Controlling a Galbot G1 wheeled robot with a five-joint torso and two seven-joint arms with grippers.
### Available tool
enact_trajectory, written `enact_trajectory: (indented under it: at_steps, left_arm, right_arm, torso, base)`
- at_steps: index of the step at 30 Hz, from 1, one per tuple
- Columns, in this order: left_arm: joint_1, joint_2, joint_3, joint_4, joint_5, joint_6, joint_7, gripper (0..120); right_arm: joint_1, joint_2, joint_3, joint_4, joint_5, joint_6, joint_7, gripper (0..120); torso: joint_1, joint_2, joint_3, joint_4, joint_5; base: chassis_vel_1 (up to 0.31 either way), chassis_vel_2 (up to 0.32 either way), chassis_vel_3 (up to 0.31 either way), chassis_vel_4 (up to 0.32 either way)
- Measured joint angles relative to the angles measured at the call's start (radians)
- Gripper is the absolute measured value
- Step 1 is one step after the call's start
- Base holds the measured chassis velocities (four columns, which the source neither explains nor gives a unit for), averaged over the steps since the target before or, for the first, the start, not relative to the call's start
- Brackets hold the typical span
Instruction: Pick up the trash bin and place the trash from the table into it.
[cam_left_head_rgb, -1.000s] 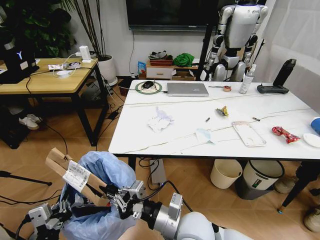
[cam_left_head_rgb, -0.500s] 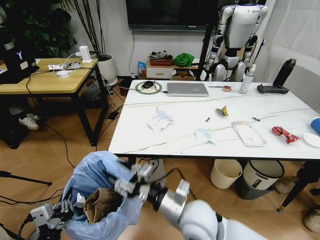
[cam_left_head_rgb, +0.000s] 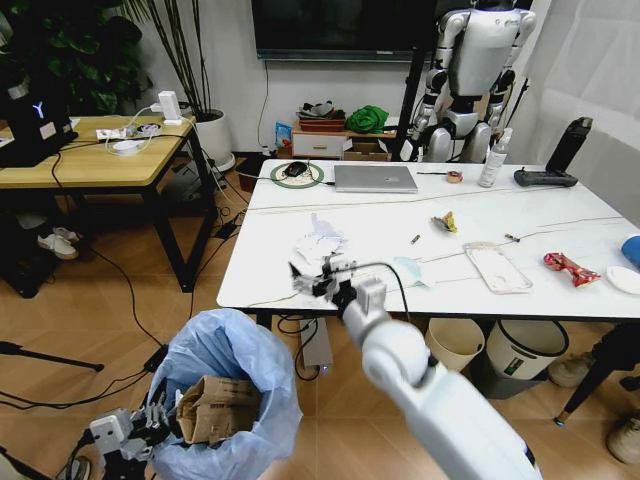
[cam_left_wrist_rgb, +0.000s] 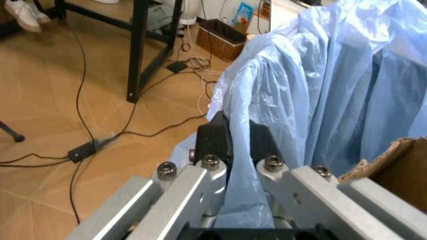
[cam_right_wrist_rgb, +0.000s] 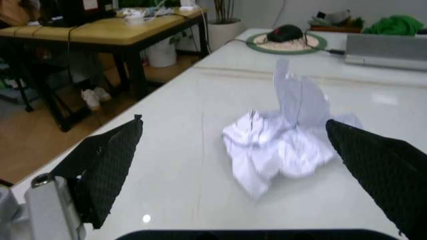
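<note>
My right gripper (cam_left_head_rgb: 318, 283) is out over the near edge of the table (cam_left_head_rgb: 520, 215), its jaws spread wide with nothing between them. In the right wrist view the two dark, textured fingers (cam_right_wrist_rgb: 107, 167) stand far apart, and the crumpled white paper (cam_right_wrist_rgb: 283, 145) lies on the marble top just ahead of them, in line with the gap but not touched. Beyond the paper from this gripper I see a silver laptop (cam_left_head_rgb: 375, 178) and a round green-rimmed mat with a black mouse (cam_left_head_rgb: 296, 171) on it.

Off to this gripper's right along the table lie the light-blue face mask (cam_left_head_rgb: 410, 270), the clear plastic pack (cam_left_head_rgb: 496, 267), and farther on the red wrapper (cam_left_head_rgb: 568, 268), a white lid (cam_left_head_rgb: 624, 280) and part of a blue cup (cam_left_head_rgb: 631, 249) at the table's end.

My left gripper (cam_left_head_rgb: 150, 425) is low, well below and apart from the right one, and pinched closed on the trash bin (cam_left_head_rgb: 225, 395): the left wrist view shows the blue bag (cam_left_wrist_rgb: 320, 100) pinched between the black pads (cam_left_wrist_rgb: 213, 137). The crushed brown cardboard (cam_left_head_rgb: 222, 405) sits inside the bin, right beside that gripper.

I can read no writing on any of the trash. The only mark I can make out is a pale Y-like logo on a black box (cam_left_head_rgb: 35, 115) on the wooden-topped table.
</note>
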Motion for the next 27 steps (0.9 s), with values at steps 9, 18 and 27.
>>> enact_trajectory:
  at_steps: [9, 18, 27]
  left_arm:
    - [0.012, -0.009, -0.014, -0.015, 0.005, -0.01, 0.005, 0]
    - [0.017, -0.025, -0.014, -0.017, 0.012, -0.018, 0.009, 0]
    - [0.014, -0.025, -0.014, -0.017, 0.012, -0.018, 0.009, 0]
  right_arm:
    - [0.184, 0.019, -0.005, -0.258, 0.014, -0.003, -0.146, 100]
    - [0.263, 0.035, 0.001, -0.44, -0.049, 0.052, -0.196, 100]
    - [0.274, 0.017, -0.001, -0.478, -0.065, 0.066, -0.222, 86]
  torso:
    - [0.0, 0.0, 0.0, 0.0, -0.0001]
    - [0.0, 0.0, 0.0, 0.0001, 0.0]
    - [0.0, 0.0, 0.0, 0.0, 0.0]
  base:
    - [0.0, 0.0, 0.0, 0.0]
    - [0.0, 0.0, 0.0, 0.0]
    - [0.0, 0.0, 0.0, 0.0]
